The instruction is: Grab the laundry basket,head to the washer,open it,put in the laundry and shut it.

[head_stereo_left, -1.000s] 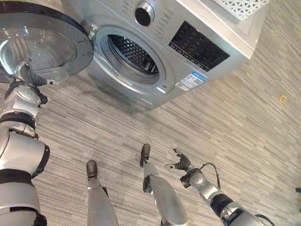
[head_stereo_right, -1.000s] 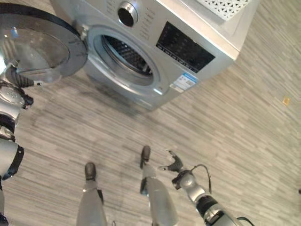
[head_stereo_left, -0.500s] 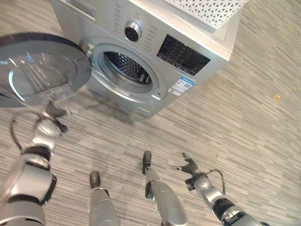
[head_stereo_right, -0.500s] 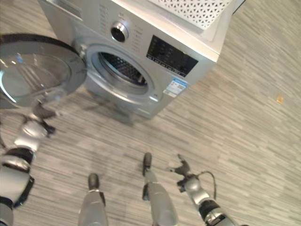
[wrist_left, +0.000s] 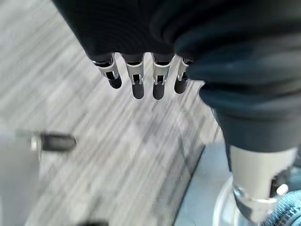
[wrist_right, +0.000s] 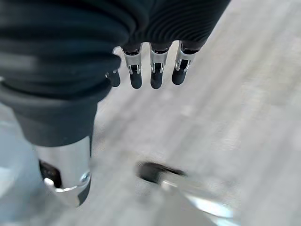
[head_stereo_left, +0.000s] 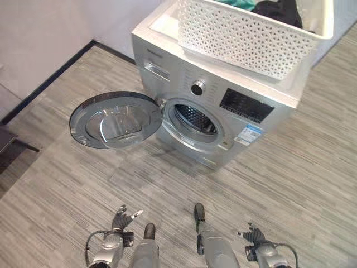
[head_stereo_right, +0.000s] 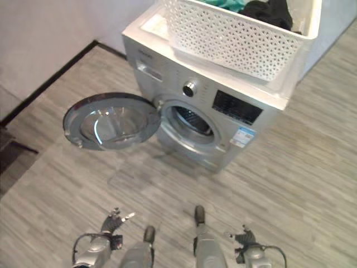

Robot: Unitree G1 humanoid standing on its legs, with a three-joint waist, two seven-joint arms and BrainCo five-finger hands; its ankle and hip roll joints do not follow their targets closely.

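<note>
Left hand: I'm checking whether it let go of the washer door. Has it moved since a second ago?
Yes. The left hand has dropped away from the washer door and now hangs low over the floor, fingers open.

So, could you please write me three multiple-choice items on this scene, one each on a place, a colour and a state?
1. Where is the basket?
A. on top of the washer
B. on the floor
C. in the left hand

2. What colour is the basket?
A. blue
B. white
C. black

3. How is the washer's door?
A. shut
B. swung wide open
C. taken off

Answers:
1. A: the basket rests on the washer's top, holding dark and teal laundry.
2. B: its perforated walls are white.
3. B: the door stands out to the side and the drum shows.

Both the left hand and the right hand hang low, open and empty.
</note>
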